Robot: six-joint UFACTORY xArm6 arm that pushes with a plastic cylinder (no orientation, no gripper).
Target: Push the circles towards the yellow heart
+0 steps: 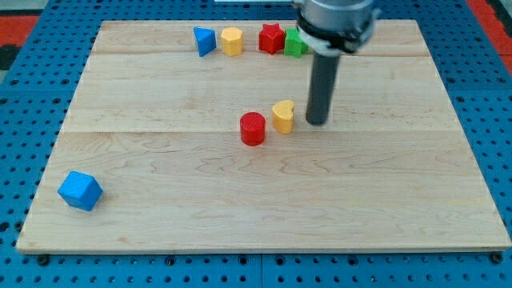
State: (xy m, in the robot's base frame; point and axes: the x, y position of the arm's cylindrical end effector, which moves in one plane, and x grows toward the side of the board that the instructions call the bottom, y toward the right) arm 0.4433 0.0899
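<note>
A red circle block sits near the board's middle. A yellow heart block stands just to its right, nearly touching it. My tip rests on the board just right of the yellow heart, a small gap apart. The dark rod rises from it to the arm at the view's top. No other circle shows clearly; the green block at the top is partly hidden by the arm.
Along the top edge lie a blue triangle, a yellow hexagon-like block and a red star. A blue cube-like block sits at the lower left. The wooden board lies on a blue pegboard.
</note>
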